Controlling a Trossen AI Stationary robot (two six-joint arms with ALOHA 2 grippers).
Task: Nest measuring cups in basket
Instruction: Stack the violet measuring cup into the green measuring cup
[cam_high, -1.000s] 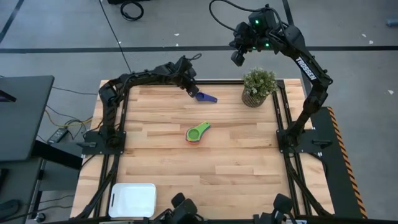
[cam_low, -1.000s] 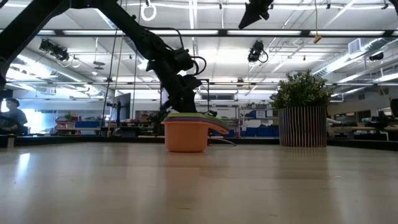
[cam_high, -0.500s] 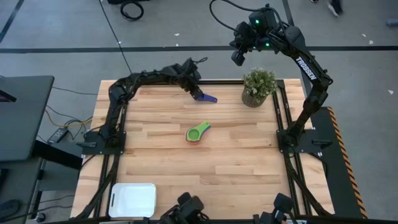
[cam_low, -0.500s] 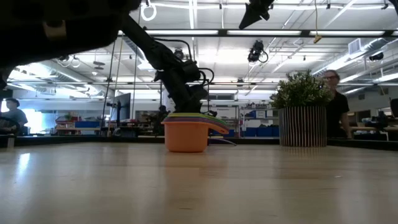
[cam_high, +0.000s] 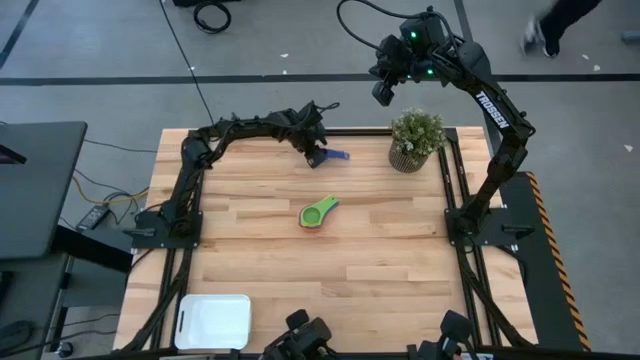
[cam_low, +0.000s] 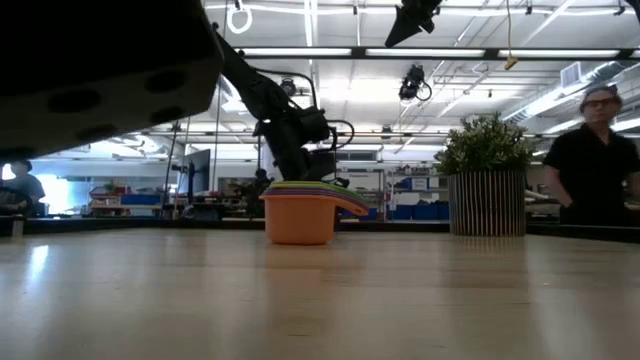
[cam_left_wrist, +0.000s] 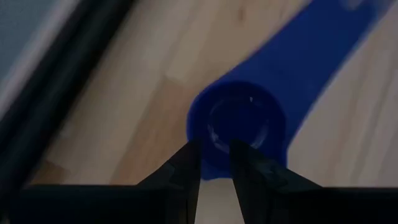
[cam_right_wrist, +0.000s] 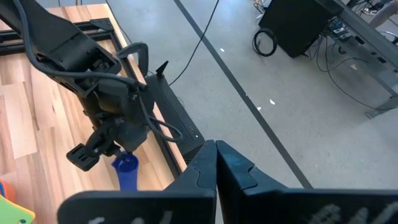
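A bright blue measuring cup (cam_high: 333, 156) stands on the table near the far edge, its handle (cam_high: 342, 155) pointing toward the table's right. My left gripper (cam_high: 319, 156) has come down on it and is part open astride its rim. A stack of nested measuring cups (cam_high: 318, 213), green on top and orange at the bottom (cam_low: 298, 218), sits at the table's middle. The white basket (cam_high: 213, 322) lies at the near left corner. My right gripper (cam_high: 383, 92) hangs shut, high beyond the far edge. My left gripper has the blue cup's wall (cam_left_wrist: 214, 163) between its two fingers, on the side away from the handle. One finger (cam_left_wrist: 244, 163) reaches inside the bowl and the other (cam_left_wrist: 186, 165) stays outside. The fingers slant steeply down from the table's left. The cup rests on the table.
A potted plant (cam_high: 415, 140) stands at the far right, close to the blue cup's handle. The black frame rail (cam_high: 350, 130) runs along the far edge just behind the cup. A person (cam_low: 595, 160) is beyond the table's far right.
My left gripper has sunk toward the table, down onto the blue cup, rolling a little as it went. The cup has stayed in place. A person has walked rightward behind the table.
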